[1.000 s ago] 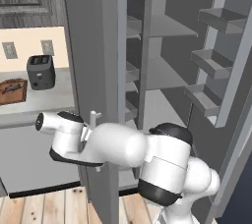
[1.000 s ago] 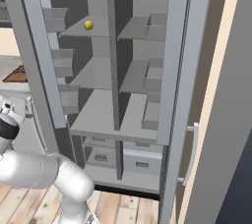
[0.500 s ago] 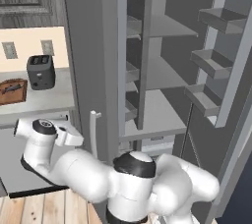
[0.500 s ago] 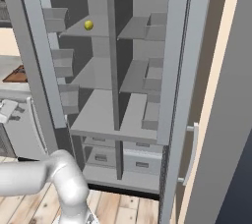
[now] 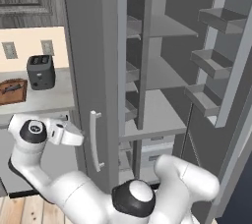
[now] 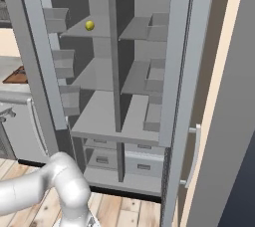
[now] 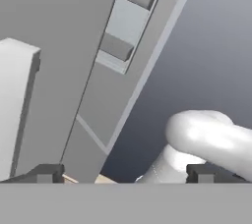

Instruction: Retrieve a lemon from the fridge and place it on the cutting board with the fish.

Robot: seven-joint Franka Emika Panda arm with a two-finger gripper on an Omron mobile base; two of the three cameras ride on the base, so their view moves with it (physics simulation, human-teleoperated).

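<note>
One tall matte grey double-door fridge (image 6: 180,71), both doors open. One small bright yellow oval lemon (image 6: 89,25). One dark grey toaster (image 5: 40,71). One reddish-brown rectangular wooden cutting board (image 5: 13,92). Four lower fridge drawers (image 6: 143,163).

The arm is folded low and swung far toward the robot's left. In the left base view, the dark elbow joint sits at 6 o'clock, and the white link runs from it toward 8 o'clock. The wrist, with its dark round cap, is at 9 o'clock, and the hand points toward 3 o'clock. In the right base view, a bent white link occupies the 7 o'clock corner. In the hand view, the gripper (image 7: 124,175) shows two dark fingers (image 7: 47,174) at the bottom edge, spread wide apart with nothing between them.
</note>
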